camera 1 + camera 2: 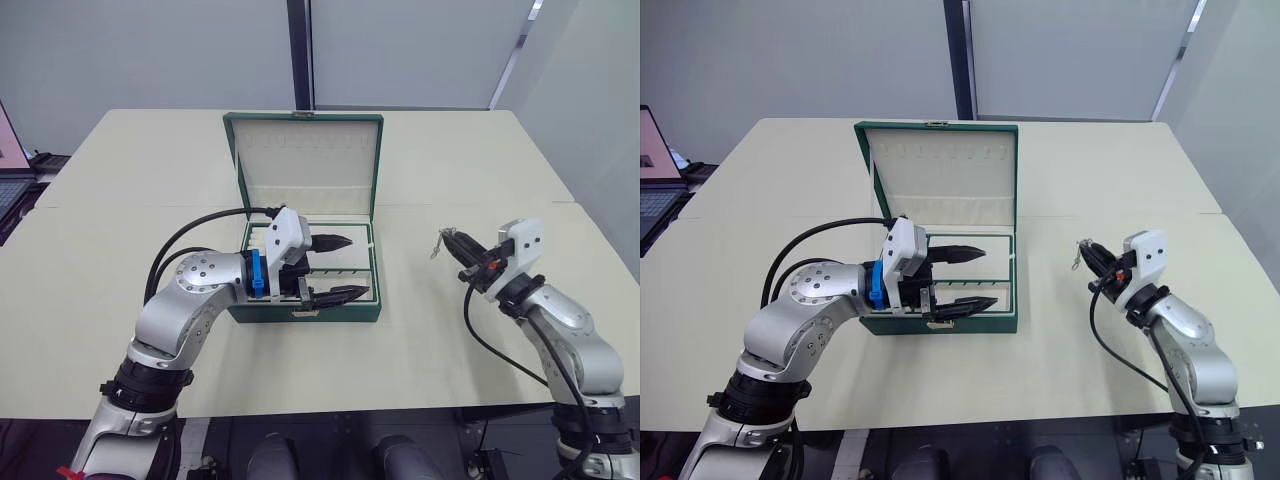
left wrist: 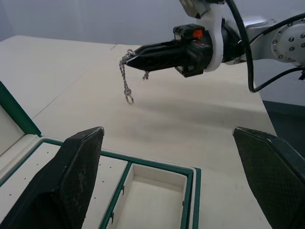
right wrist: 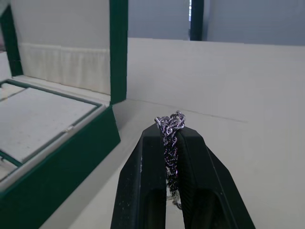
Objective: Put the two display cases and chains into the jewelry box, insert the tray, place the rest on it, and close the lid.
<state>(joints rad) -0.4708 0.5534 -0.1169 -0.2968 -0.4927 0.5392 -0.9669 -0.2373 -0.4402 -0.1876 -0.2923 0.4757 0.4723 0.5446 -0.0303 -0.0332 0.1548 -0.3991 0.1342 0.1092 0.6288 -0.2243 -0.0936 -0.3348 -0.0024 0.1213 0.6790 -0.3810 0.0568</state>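
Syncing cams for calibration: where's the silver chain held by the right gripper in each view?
Left eye view: silver chain dangles at the right gripper tip, right of the jewelry box.
Right eye view: same spot, right of the box.
Left wrist view: hangs in the upper middle, beyond the box corner.
Right wrist view: pinched between the fingers, lower centre.
Shared landmark: the box's green wall.

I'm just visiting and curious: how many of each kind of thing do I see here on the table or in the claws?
Green jewelry box, lid open: 1
Green tray sitting in the box: 1
Silver chain pinched in the right claw: 1
Robot claws, counting the open left claw over the box: 2
Total: 5
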